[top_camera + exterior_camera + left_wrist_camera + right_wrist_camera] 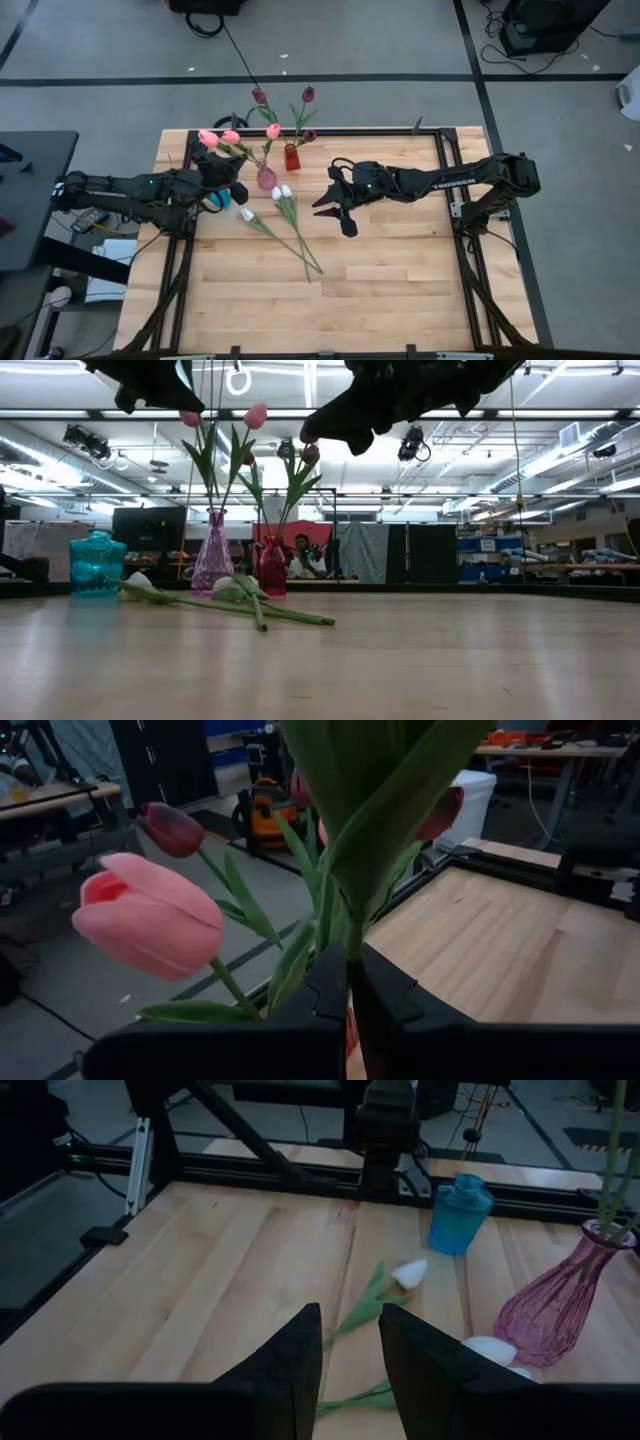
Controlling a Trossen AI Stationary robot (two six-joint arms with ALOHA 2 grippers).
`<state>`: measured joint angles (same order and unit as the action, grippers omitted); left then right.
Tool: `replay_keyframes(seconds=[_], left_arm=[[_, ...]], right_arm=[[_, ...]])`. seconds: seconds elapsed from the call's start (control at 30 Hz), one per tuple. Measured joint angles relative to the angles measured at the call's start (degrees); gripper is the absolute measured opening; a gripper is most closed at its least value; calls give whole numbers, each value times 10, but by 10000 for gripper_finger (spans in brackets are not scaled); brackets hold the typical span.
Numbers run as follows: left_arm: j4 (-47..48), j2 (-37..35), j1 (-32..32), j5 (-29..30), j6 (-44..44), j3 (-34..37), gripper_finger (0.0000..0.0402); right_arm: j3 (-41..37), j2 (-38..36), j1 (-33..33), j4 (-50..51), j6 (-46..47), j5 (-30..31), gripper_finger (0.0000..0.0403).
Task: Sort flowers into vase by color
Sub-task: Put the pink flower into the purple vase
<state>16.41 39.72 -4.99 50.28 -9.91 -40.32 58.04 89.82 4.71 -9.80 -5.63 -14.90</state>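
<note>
A pink glass vase (267, 178) and a red vase (291, 157) stand at the table's far middle. The pink vase holds pink tulips (273, 131); the red one holds maroon tulips (308, 94). White tulips (282, 191) lie flat on the wood, stems toward the near edge. My left gripper (232, 170) is raised beside the pink vase, shut on a green tulip stem, with pink heads (150, 915) close by. Which head belongs to that stem I cannot tell. My right gripper (335, 205) hovers open above the table, right of the white tulips (410, 1272), with nothing between its fingers. My left gripper pinches a thin green stem (352, 942) between its two fingers, just below where the long leaves spread out. The fingers come at it nearly level, from the table's left, across the stem. The leaves stand upright above the fingers; the stem's lower part is hidden behind them.
A small blue glass vase (97, 563) stands left of the pink vase (212, 560), partly under my left arm. Black frame rails (440, 150) run along the table's sides. Bare wood lies toward the near edge. A person sits far behind the table (300, 555).
</note>
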Motion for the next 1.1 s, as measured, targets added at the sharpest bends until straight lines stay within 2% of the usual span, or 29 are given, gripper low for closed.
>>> replay_keyframes(seconds=[0.27, 0.4, 0.77, 1.1], left_arm=[[1, 17, 6, 12, -7, 12, 11], [-13, 46, 18, 12, 21, 12, 11], [-30, 59, 24, -19, 23, -11, 11], [-77, 82, 46, -4, 79, -13, 11]], right_arm=[[0, 0, 0, -9, -1, -2, 117], [0, 0, 0, -13, 0, -2, 117], [0, 0, -1, -12, 0, -2, 117], [0, 0, -6, -20, 1, -2, 117]])
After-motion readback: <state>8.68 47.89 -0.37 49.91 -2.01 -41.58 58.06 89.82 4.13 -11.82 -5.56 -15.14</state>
